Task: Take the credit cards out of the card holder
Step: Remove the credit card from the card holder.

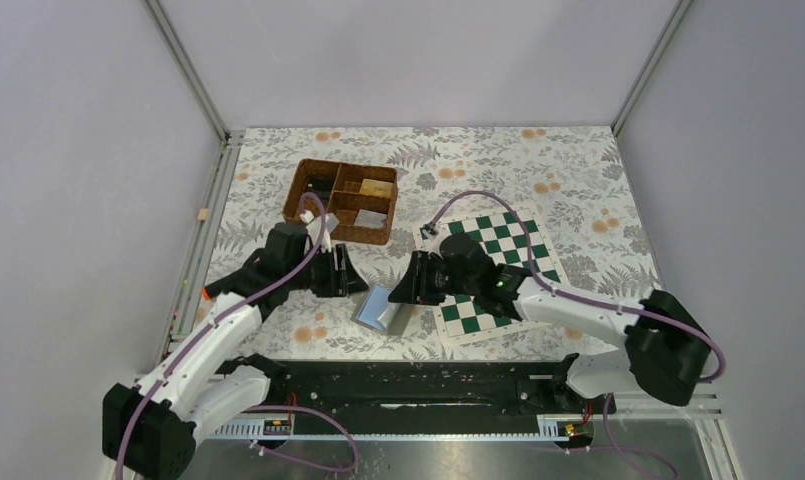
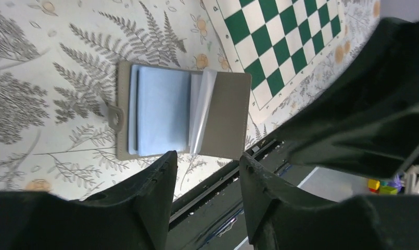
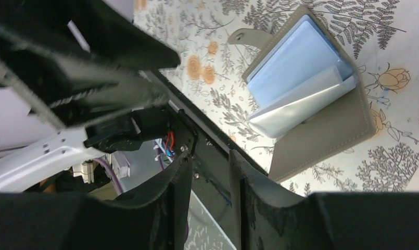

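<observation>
Blunt black fingers (image 2: 155,192) of the left end effector (image 2: 207,159) loom closest in its wrist view. They are parted with nothing between them and hover just off the near edge of the card holder (image 2: 183,114). That holder lies spread open on the fern-printed tabletop (image 1: 578,170), with pale blue panels on one half and a grey flap on the other. One thin glossy leaf (image 2: 203,107) is lifted along the fold. Whether the blue panels are cards or only lining I cannot tell.

On the holder's right, the right end effector (image 1: 410,285) hangs just beside it; its jaws show a narrow gap and hold nothing. A chessboard (image 1: 498,270) sits just beyond the holder on that same side, and a wicker basket (image 1: 340,200) lies behind it, well apart.

By my reading, nothing has been drawn out yet. The chief hazard is a pinch that catches the leaf or the flap instead of a card, so that the whole holder lifts or drags. Neither arm pins the holder down, so a push could slide it toward the black rail (image 1: 408,385) in front of it. Both end effectors crowd the same small target, and a converging reach could knock them together.
</observation>
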You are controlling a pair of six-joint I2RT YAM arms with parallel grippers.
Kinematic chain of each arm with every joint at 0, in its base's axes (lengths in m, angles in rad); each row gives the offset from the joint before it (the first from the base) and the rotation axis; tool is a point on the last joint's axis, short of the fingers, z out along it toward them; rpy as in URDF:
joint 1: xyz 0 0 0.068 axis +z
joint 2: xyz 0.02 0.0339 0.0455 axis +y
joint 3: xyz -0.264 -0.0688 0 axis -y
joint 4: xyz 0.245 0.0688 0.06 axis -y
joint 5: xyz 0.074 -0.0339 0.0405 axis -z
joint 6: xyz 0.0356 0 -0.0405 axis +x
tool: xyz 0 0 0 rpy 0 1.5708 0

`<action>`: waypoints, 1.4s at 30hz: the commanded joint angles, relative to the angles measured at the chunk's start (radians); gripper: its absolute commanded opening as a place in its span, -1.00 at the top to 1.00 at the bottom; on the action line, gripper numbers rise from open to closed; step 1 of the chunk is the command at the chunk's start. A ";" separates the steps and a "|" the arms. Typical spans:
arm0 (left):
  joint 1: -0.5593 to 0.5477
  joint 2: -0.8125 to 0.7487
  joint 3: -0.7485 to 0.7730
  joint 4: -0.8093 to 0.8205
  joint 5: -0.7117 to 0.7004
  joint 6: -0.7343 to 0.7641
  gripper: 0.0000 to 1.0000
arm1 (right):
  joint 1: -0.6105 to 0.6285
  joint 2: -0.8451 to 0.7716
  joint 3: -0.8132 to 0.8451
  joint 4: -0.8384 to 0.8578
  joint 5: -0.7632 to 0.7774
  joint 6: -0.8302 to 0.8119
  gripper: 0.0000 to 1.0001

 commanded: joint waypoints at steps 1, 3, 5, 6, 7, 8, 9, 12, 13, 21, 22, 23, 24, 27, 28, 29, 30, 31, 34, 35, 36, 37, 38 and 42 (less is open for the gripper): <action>-0.005 -0.090 -0.114 0.233 0.108 -0.101 0.05 | 0.019 0.112 0.027 0.117 0.009 0.022 0.22; -0.005 -0.088 -0.152 0.288 0.134 -0.126 0.06 | 0.020 0.170 0.041 0.099 0.002 0.005 0.21; -0.006 -0.081 -0.178 0.331 0.132 -0.151 0.06 | 0.020 0.222 0.038 0.091 -0.002 -0.013 0.21; -0.007 -0.077 -0.192 0.355 0.127 -0.164 0.07 | 0.020 0.244 0.034 0.091 -0.002 -0.019 0.21; -0.009 -0.071 -0.207 0.381 0.123 -0.186 0.07 | 0.020 0.264 0.028 0.090 -0.004 -0.028 0.21; -0.009 -0.064 -0.224 0.413 0.124 -0.207 0.07 | 0.021 0.280 0.023 0.088 -0.003 -0.044 0.22; -0.011 -0.055 -0.238 0.434 0.123 -0.223 0.08 | 0.020 0.294 0.016 0.087 0.002 -0.060 0.22; -0.023 -0.023 -0.252 0.437 0.091 -0.225 0.12 | 0.019 0.318 -0.002 0.071 0.013 -0.133 0.22; -0.025 -0.014 -0.250 0.420 0.069 -0.216 0.14 | 0.019 0.322 -0.009 0.062 0.026 -0.156 0.22; -0.050 0.003 -0.260 0.315 -0.113 -0.171 0.25 | -0.004 0.397 -0.017 0.067 0.004 -0.282 0.23; -0.056 0.001 -0.262 0.317 -0.115 -0.173 0.24 | -0.012 0.398 -0.019 0.071 -0.009 -0.298 0.24; -0.063 0.000 -0.262 0.318 -0.118 -0.172 0.23 | -0.021 0.397 -0.022 0.079 -0.022 -0.318 0.24; -0.069 0.002 -0.262 0.318 -0.120 -0.171 0.23 | -0.028 0.398 -0.022 0.089 -0.035 -0.341 0.25; -0.083 0.023 -0.261 0.317 -0.129 -0.165 0.23 | -0.053 0.399 -0.008 0.095 -0.063 -0.415 0.32; -0.088 0.032 -0.262 0.318 -0.134 -0.165 0.24 | -0.062 0.399 -0.007 0.104 -0.077 -0.436 0.35; -0.090 0.044 -0.263 0.317 -0.141 -0.168 0.25 | -0.070 0.398 -0.008 0.114 -0.094 -0.456 0.37; -0.092 0.047 -0.266 0.320 -0.143 -0.176 0.30 | -0.079 0.399 -0.007 0.121 -0.121 -0.480 0.37; -0.096 0.046 -0.272 0.334 -0.140 -0.186 0.34 | -0.086 0.399 -0.003 0.125 -0.147 -0.496 0.37; -0.105 0.035 -0.297 0.389 -0.146 -0.232 0.38 | -0.093 0.402 0.022 0.118 -0.184 -0.537 0.35; -0.106 0.036 -0.304 0.395 -0.160 -0.240 0.38 | -0.093 0.408 0.036 0.107 -0.187 -0.541 0.35; -0.107 0.041 -0.308 0.394 -0.180 -0.243 0.38 | -0.093 0.418 0.050 0.090 -0.182 -0.544 0.35; -0.107 0.047 -0.315 0.394 -0.202 -0.244 0.38 | -0.093 0.427 0.063 0.071 -0.172 -0.545 0.35; -0.107 0.054 -0.319 0.393 -0.215 -0.244 0.39 | -0.094 0.434 0.066 0.065 -0.165 -0.543 0.36; -0.107 0.067 -0.340 0.391 -0.255 -0.251 0.65 | -0.107 0.436 0.047 0.098 -0.159 -0.499 0.38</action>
